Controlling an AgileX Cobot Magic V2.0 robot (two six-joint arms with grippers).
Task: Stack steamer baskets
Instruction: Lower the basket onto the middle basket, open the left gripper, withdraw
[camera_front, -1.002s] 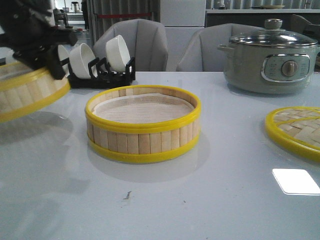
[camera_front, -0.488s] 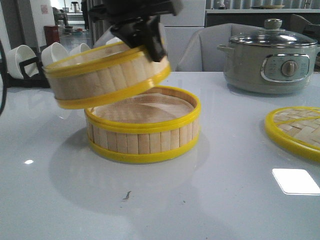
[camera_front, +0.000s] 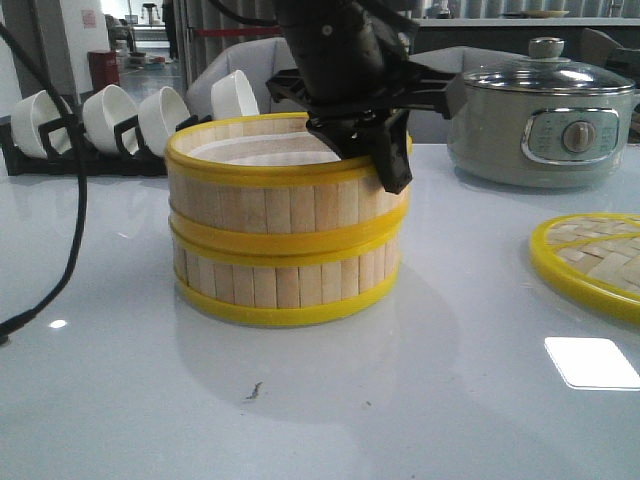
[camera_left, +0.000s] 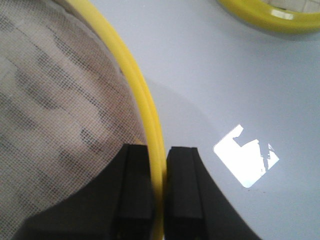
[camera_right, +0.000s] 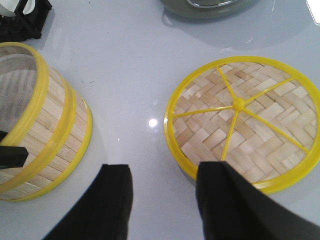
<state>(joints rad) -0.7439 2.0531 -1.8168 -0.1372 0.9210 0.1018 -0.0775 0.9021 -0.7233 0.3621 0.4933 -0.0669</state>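
On the tabletop (camera_front: 420, 400) the lower basket (camera_front: 285, 285) now carries the upper basket (camera_front: 285, 190), tilted above it half a second ago and apparently seated flush. Left end effector (camera_left: 159, 192) is clamped on its rim; right end effector (camera_right: 162, 200) hangs open, empty, beside the lid (camera_right: 245, 125).

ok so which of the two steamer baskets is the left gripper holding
The top steamer basket, stacked on the bottom steamer basket. The left gripper pinches its yellow rim; the lower one is untouched.

Bright overhead light, square glare on table (camera_front: 592, 362), soft shadows
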